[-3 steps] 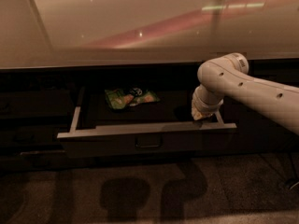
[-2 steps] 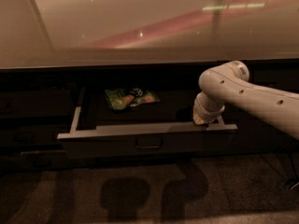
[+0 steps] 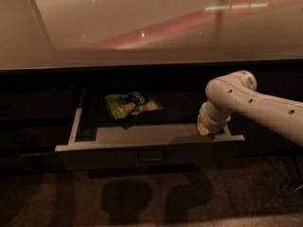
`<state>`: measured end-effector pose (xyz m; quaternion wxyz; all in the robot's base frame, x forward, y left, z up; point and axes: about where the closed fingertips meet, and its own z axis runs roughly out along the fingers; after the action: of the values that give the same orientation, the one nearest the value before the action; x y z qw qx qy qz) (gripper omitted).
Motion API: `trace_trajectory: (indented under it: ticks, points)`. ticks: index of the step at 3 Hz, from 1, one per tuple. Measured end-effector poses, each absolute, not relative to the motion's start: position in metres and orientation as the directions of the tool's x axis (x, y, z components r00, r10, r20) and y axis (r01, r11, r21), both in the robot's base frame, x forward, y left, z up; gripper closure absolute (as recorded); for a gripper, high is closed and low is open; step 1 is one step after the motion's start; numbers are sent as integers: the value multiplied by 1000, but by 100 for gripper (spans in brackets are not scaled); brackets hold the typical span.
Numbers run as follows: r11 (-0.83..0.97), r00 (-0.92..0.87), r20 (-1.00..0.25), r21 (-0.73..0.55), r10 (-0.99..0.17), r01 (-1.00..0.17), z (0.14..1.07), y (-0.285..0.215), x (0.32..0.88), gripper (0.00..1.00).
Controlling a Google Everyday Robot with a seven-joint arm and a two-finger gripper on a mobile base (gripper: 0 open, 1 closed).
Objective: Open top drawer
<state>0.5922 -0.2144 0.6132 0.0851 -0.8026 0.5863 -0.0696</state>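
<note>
Gripper is down inside the top drawer, at the right front corner, just behind the front panel and beside the right rail. Its tip is hidden by the wrist and the drawer front, so open or closed: cannot tell, and I can't tell whether it touches the drawer. The arm is pale, comes in from the right edge of the view, bends at a rounded elbow and drops steeply to the wrist. The drawer is pulled out well clear of the cabinet line, with its wide dark front facing the camera and roughly level. Small loop handle sits at the centre of the front, well left of the gripper, with nothing on it. The pale left rail runs back into the cabinet. The tray floor is grey and shallow. A green snack bag lies flat in the back of the tray, left of centre, well apart from the gripper. Above the drawer is a glossy tan counter with light streaks reflected in it. Below is dark carpet showing arm and drawer shadows. The cabinet left of the drawer is too dark to read.
</note>
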Motion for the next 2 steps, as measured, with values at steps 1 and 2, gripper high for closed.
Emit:
trace_trajectory:
  ticks: [1, 2]
  points:
    - [-298, 303, 12, -218, -953, -929, 614, -215, 593, 100]
    - [-323, 329, -1, -198, -944, -926, 597, -215, 560, 100]
